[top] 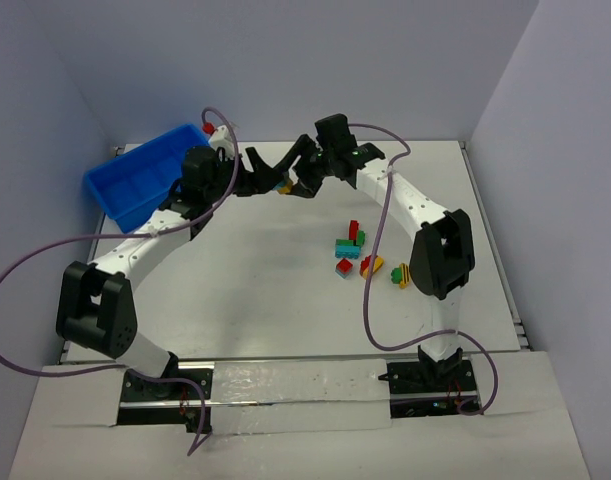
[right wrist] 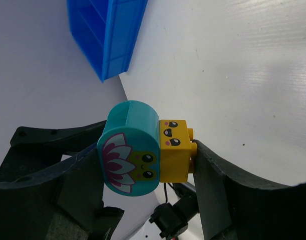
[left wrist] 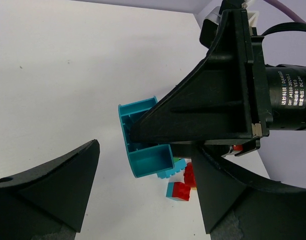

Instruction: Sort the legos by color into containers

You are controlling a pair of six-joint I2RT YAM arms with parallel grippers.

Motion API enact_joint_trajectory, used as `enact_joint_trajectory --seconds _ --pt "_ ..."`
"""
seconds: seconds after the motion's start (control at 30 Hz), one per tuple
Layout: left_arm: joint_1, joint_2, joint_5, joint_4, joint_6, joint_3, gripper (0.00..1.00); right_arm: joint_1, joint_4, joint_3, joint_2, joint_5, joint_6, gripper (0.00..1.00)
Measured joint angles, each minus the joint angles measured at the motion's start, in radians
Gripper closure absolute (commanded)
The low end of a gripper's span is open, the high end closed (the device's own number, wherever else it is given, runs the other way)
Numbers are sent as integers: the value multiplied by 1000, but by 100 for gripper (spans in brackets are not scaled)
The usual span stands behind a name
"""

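My right gripper is shut on a joined pair of legos held above the table: a round teal brick with a lotus picture and a yellow brick with faces. In the top view this pair sits between the two grippers. My left gripper is wide open and empty, and the teal brick hangs just ahead of its jaws. The blue bin stands at the back left, behind the left arm. The remaining legos lie in a loose group right of centre.
The group holds red, green, teal and red-teal bricks, with a yellow-black striped one beside the right arm's elbow. Purple cables loop off both arms. Walls close in the table at the back and sides.
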Motion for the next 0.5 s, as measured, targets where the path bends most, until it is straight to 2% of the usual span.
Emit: enact_joint_trajectory --seconds 0.2,0.5 --pt "-21 3 -32 -12 13 10 19 3 18 -2 0 -22 29 61" --pt "-37 13 -80 -53 21 25 32 7 39 -20 0 -34 65 61"
